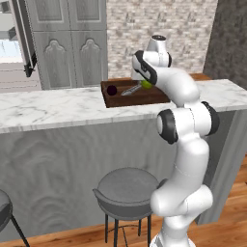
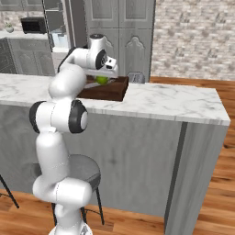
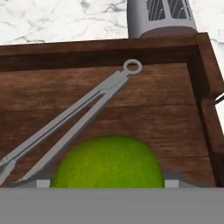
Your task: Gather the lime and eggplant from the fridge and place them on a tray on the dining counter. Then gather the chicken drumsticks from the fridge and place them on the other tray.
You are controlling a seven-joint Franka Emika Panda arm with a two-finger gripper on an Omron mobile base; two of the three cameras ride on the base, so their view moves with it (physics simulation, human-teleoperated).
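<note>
A glossy white arm [image 1: 185,144] of rounded segments with dark bands at its joints.

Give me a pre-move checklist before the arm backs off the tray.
1. Lime over the wooden tray: ok, it sits inside the rim, next to the metal tongs.
2. Claw released: cannot tell; it stands wide, but the lime sits right at its tips.
3. Eggplant in the same tray: ok, at its far-left end.
4. Tray fully on the marble counter: ok.
5. Retreat path upward: ok, nothing visible above the hand.
6. Lime settled on the tray floor: cannot tell.
</note>
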